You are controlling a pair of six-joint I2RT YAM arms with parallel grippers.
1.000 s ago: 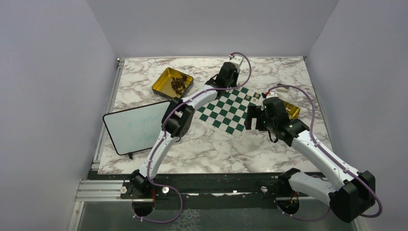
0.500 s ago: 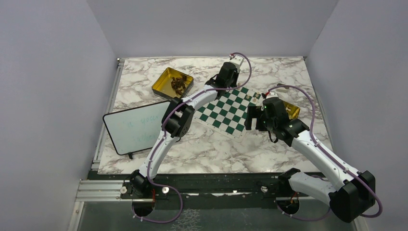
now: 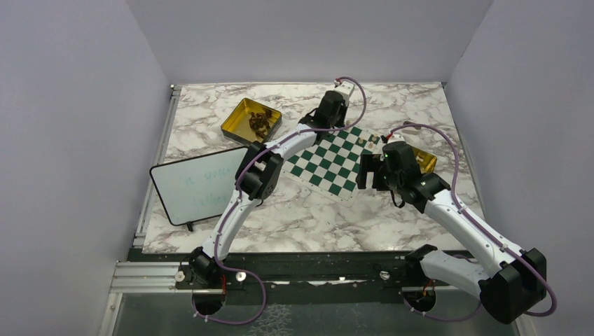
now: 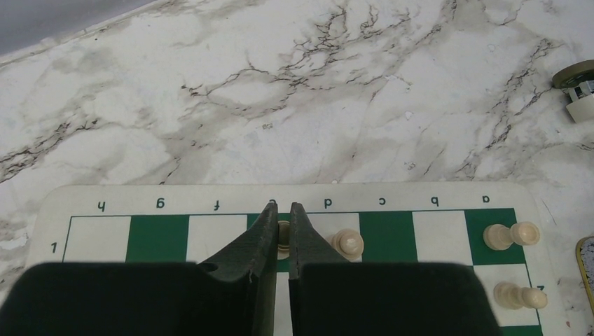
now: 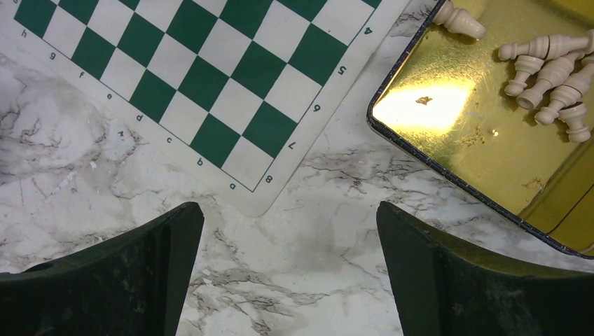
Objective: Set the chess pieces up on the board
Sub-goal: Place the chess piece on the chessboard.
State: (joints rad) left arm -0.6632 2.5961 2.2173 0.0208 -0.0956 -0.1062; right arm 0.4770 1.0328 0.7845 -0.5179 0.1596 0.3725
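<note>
whiteboard: a black-framed white rectangular whiteboard [image 3: 196, 185] lies at the left edge of the white marble tabletop [image 3: 301, 210].
left tin: a shiny gold rectangular tin [image 3: 237, 120] sits near the far left corner of the tabletop, with a heap of dark chess pieces [image 3: 260, 123] inside.
left gripper: the left gripper [image 4: 281, 208] is at the board's far edge, pinched down to a thin slit with nothing in it, by a pale beige chess piece [image 4: 284, 234] that stands in row 1 between the f and d columns.
board: the flat green and white checked board [image 3: 323, 162] lies mid-tabletop, turned at an angle to its edges.
set pieces: four more pale ones stand on the board: the d1 piece [image 4: 348, 243] just beside that one, the a1 piece, the a2 piece and the b2 piece.
right gripper: the right gripper [image 5: 286, 206] is spread wide with nothing in it, above bare marble just off the board's corner marked a and 8.
right tin: a second gold tin [image 5: 448, 119] sits just beside the board's right edge, with pale loose pieces [image 5: 553, 70] lying on their sides in it.
</note>
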